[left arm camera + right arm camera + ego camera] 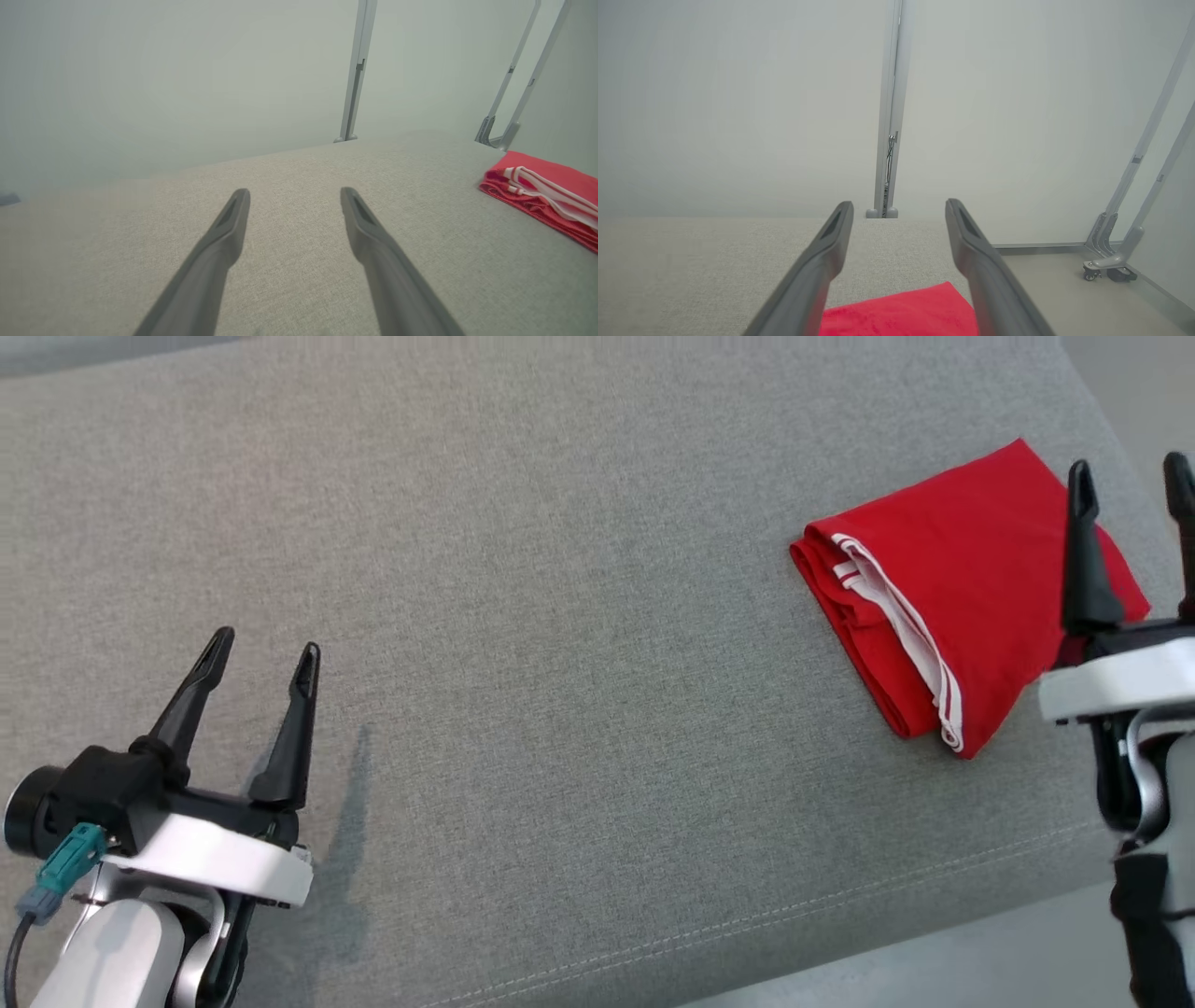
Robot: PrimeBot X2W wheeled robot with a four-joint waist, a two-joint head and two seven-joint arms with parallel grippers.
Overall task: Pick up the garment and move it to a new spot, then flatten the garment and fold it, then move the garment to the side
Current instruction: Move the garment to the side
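A grey upholstered surface (523, 616) with a stitched front seam fills the foreground, ringed by pale wall panels, a grey post (889, 140) and a caster-footed frame (1111, 268). The folded red garment (962, 588), white trim showing, lies near the right edge. To its left the fabric is bare. The right end effector (1130, 467) hangs over the garment's right part, fingers wide and empty. The left end effector (266, 644), equally wide and empty, is well apart at the near left.
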